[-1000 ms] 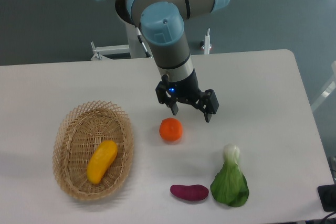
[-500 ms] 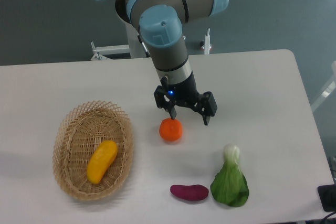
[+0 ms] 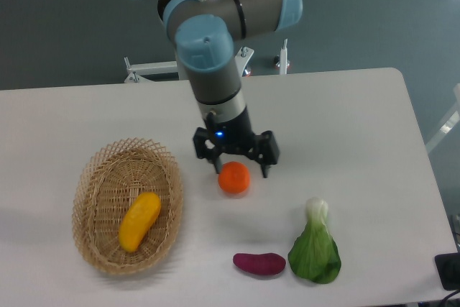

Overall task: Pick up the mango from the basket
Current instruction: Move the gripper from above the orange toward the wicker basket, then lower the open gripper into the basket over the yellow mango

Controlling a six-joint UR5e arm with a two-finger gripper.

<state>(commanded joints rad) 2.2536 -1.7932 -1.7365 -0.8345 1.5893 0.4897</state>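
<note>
The mango (image 3: 139, 221), yellow-orange and elongated, lies inside the oval wicker basket (image 3: 100, 177) at the left of the table. My gripper (image 3: 241, 170) hangs open and empty above the table, to the right of the basket, with its fingertips on either side of and well above the round orange (image 3: 234, 178). The mango is well to the lower left of the gripper.
A purple sweet potato (image 3: 259, 264) and a green bok choy (image 3: 315, 246) lie near the front edge at the right. The arm's body rises behind the gripper towards the table's far edge.
The gripper has moved left, from right of the orange to above it, and stays open. The objects have not moved.
</note>
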